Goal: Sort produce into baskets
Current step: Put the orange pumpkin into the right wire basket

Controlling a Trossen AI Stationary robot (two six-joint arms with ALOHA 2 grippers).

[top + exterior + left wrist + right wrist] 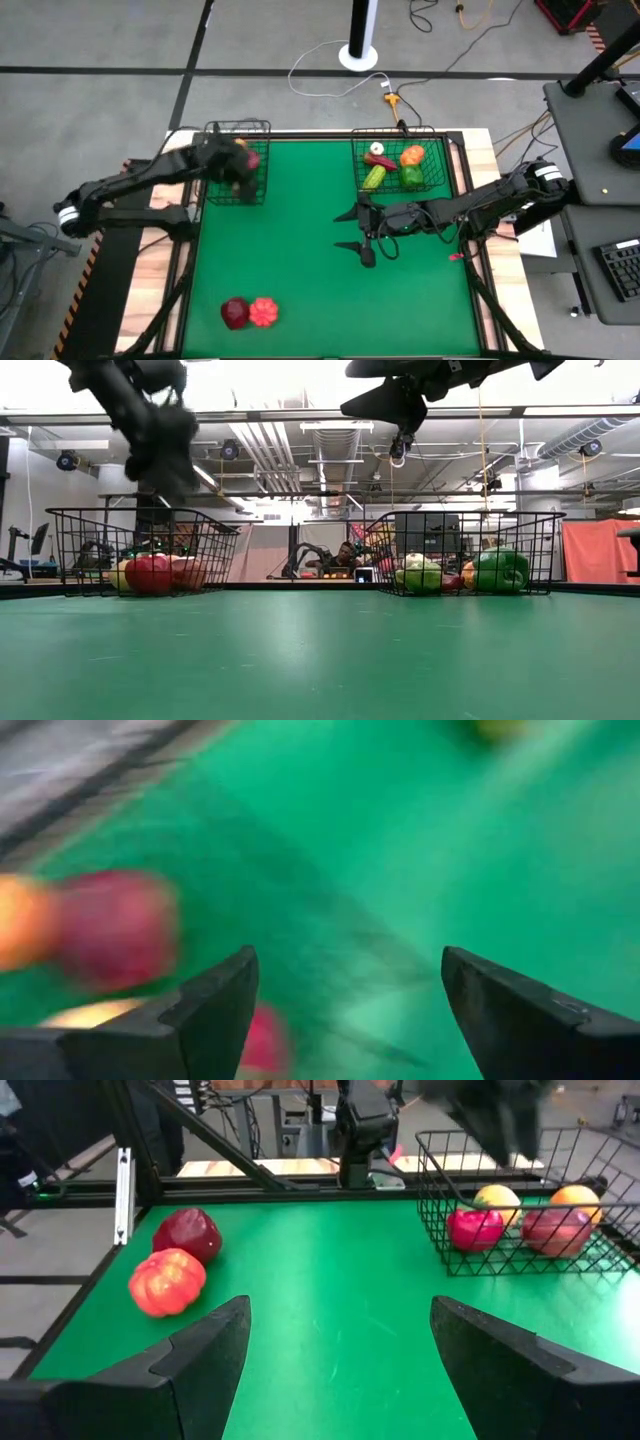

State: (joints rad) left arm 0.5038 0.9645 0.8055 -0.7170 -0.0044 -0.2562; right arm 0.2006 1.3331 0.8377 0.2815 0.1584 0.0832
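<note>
Two black wire baskets stand at the far side of the green mat: the left basket [237,160] [145,550] holds red, yellow and orange produce [475,1227], and the right basket [398,160] [465,550] holds green, orange, red and white pieces [411,176]. A dark maroon piece [234,313] [187,1232] and an orange-red tomato-like piece [263,312] [167,1281] lie on the mat near the front left. My left gripper [240,170] [350,960] is open and empty above the left basket. My right gripper [343,230] [340,1305] is open and empty above mid-mat.
The wooden table rim [160,250] frames the mat. Open green mat [330,300] lies between the baskets and the two loose pieces. A keyboard [620,270] and a desk stand beyond the table's right edge. A person [345,558] shows far behind the table.
</note>
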